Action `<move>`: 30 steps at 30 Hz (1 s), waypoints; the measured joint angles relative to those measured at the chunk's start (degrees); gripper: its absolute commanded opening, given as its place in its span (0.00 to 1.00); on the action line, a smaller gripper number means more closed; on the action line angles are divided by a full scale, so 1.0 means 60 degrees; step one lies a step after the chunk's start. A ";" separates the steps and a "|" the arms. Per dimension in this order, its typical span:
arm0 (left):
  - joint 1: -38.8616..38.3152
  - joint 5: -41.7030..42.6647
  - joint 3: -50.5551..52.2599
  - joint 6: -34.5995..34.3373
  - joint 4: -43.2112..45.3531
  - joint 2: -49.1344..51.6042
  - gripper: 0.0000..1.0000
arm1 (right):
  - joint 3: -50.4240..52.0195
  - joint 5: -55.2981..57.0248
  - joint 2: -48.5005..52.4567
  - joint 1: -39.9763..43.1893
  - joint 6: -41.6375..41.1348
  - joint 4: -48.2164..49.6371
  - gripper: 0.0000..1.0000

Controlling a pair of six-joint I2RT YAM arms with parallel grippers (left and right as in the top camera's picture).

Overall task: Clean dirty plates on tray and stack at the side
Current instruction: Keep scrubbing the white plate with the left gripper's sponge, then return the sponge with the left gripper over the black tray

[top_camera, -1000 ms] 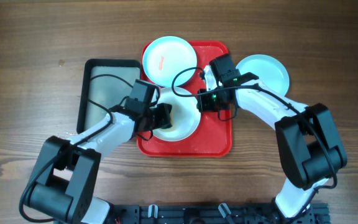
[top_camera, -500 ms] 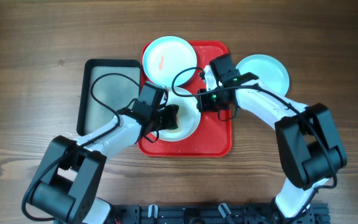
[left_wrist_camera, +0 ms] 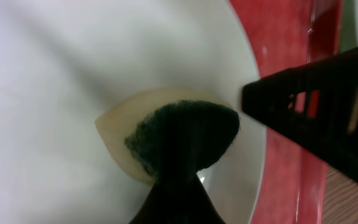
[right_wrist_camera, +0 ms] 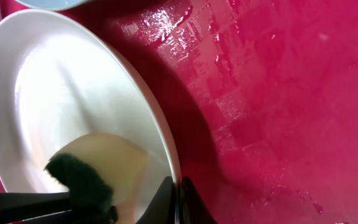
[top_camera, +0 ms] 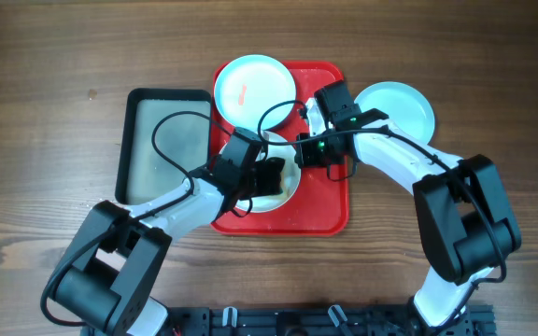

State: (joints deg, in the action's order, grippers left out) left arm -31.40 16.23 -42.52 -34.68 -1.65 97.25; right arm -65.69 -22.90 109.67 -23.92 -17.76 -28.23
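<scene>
On the red tray (top_camera: 330, 201), near half: white plate (top_camera: 288, 189). Left hand (top_camera: 271, 175) pinches a dark-topped sponge (left_wrist_camera: 185, 134), pressed against the plate's inside. Right hand (right_wrist_camera: 178, 200) pinches the plate's right rim. Far-left corner: light blue plate (top_camera: 255, 89), red smear, overhanging the tray rim. Second light blue plate (top_camera: 400, 107) on counter (top_camera: 45, 75), just right of tray. Dark grey tray (top_camera: 162, 140) lies left.

Overhead down; wrists close, sharing plate (left_wrist_camera: 55, 74)
</scene>
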 measured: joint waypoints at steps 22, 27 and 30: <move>0.2364 -0.1271 0.0036 0.0266 -0.2146 -0.3428 0.04 | 0.0000 -0.0251 0.0011 -0.0051 -0.0113 0.0018 0.39; 0.3738 -0.1337 0.0036 0.0277 -0.2925 -0.3705 0.04 | 0.0000 -0.0248 0.0011 -0.0051 -0.0237 0.0040 0.38; 0.4554 -0.1315 0.0036 0.0306 -0.3322 -0.3705 0.08 | 0.0000 -0.0248 0.0011 -0.0051 -0.0259 0.0036 0.34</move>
State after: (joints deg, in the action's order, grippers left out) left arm -4.08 8.34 -42.30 -32.84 -21.58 75.02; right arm -65.69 -24.38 109.73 -24.23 -19.31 -28.01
